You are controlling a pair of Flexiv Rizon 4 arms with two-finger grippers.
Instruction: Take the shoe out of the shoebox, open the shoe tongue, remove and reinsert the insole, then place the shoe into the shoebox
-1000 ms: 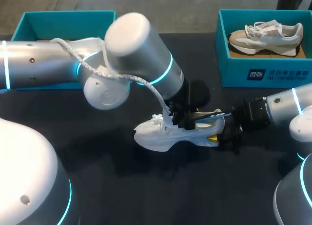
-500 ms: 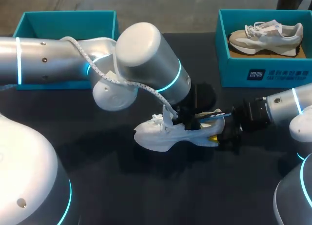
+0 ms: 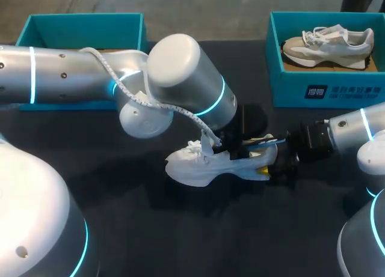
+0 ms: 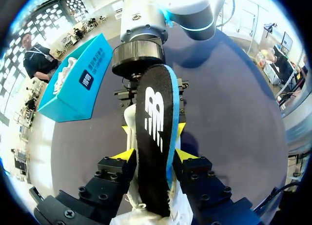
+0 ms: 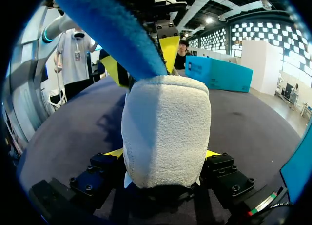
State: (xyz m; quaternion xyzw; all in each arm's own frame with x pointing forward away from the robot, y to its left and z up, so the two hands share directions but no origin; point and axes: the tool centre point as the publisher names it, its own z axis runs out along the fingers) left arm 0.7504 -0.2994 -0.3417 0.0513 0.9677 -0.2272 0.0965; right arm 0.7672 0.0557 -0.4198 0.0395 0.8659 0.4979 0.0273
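Observation:
A white shoe stands on its sole on the dark table, toe toward the left. My right gripper is shut on its heel, with a yellow tip against each side. A black insole with a blue underside sticks out of the shoe's opening toward the heel. My left gripper hangs over the shoe, and its fingers stand close on either side of the insole with a thin gap, open. The empty teal shoebox stands at the back left.
A second teal box at the back right holds a grey and cream shoe. My left arm's big elbow crosses the table's middle above the shoe. The dark table in front of the shoe is bare.
My left arm has shifted to the right over the shoe, and its fingers have narrowed around the insole. The shoe and my right arm have stayed put.

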